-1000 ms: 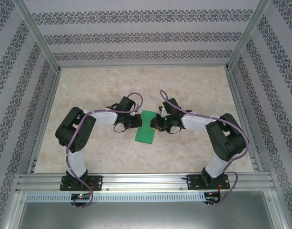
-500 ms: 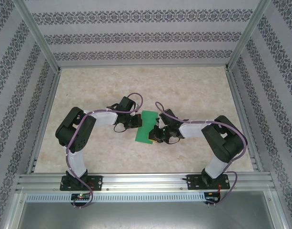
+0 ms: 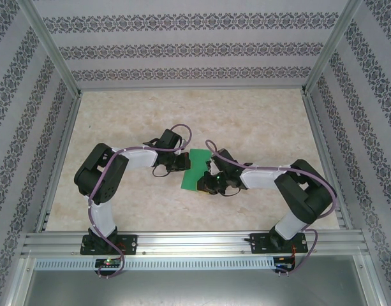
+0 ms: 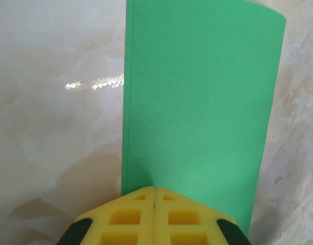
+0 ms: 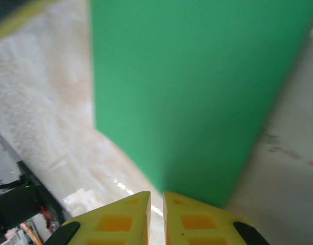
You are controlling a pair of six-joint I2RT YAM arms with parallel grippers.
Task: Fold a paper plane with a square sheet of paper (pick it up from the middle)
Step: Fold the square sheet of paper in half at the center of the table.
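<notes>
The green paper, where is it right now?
From the top camera, the green paper is in the middle of the marble table, between the left gripper and right gripper.

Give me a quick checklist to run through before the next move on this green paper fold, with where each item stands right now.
1. Left hand shut on the square sheet of paper: ok, its yellow fingers meet at the paper's near edge.
2. Right hand gripping the paper: cannot tell, a narrow gap shows between its fingers and the view is blurred.
3. Paper folded to a narrow strip: ok, it looks rectangular from above.
4. Fold edges aligned: cannot tell.
5. Both hands flank the paper, left hand, right hand: ok.
6. Paper lying flat on the table: cannot tell.
</notes>
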